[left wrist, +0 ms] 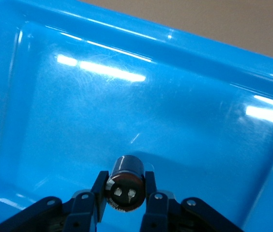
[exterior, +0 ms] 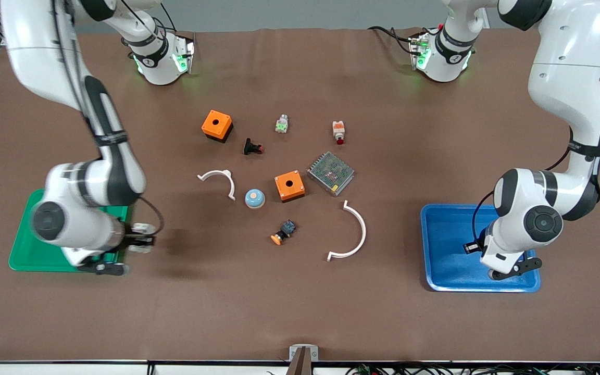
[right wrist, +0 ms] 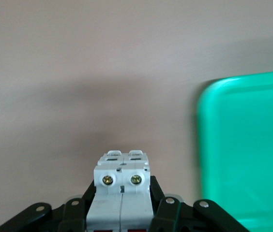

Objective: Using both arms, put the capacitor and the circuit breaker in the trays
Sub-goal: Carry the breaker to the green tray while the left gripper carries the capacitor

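1. Left gripper (left wrist: 123, 200) hangs low over the blue tray (exterior: 443, 271), fingers squeezing the capacitor (left wrist: 125, 182).
2. Right gripper (right wrist: 122, 212) is up by the green tray (exterior: 24, 263) edge, fingers squeezing the circuit breaker (right wrist: 122, 193).

The left gripper (left wrist: 124, 193) held the capacitor (left wrist: 125, 182) tight between its two black fingers (left wrist: 99, 191). The capacitor was small, round and black. It hung over the shiny floor of the blue tray (left wrist: 78, 111).
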Robot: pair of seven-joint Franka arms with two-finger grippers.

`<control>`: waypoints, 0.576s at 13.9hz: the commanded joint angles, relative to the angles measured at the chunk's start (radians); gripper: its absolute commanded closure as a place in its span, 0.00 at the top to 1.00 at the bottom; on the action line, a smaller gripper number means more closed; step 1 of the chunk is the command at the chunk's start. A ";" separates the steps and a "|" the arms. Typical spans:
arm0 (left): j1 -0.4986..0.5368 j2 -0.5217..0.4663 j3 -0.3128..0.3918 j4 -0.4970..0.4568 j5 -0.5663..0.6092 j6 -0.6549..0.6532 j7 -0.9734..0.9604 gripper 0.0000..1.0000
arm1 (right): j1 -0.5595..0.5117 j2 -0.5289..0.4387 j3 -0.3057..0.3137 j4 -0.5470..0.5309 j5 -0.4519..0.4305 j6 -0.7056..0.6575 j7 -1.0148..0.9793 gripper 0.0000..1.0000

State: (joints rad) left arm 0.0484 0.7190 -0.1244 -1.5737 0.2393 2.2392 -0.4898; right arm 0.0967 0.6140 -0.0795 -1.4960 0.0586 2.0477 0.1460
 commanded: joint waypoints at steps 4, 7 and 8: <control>0.011 -0.019 -0.009 -0.026 0.023 0.020 -0.004 1.00 | -0.230 -0.002 0.009 -0.020 -0.068 0.029 -0.201 0.00; 0.008 -0.113 -0.018 -0.022 0.023 -0.050 -0.006 1.00 | -0.285 0.007 0.010 -0.113 -0.066 0.181 -0.307 0.00; 0.005 -0.154 -0.020 -0.014 0.018 -0.102 -0.007 1.00 | -0.304 0.021 0.010 -0.125 -0.065 0.219 -0.330 0.00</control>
State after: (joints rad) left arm 0.0519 0.6745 -0.1327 -1.5688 0.2425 2.2266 -0.4901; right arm -0.1806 0.6331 -0.0887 -1.5745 0.0123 2.1965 -0.1455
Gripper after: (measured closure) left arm 0.031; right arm 0.577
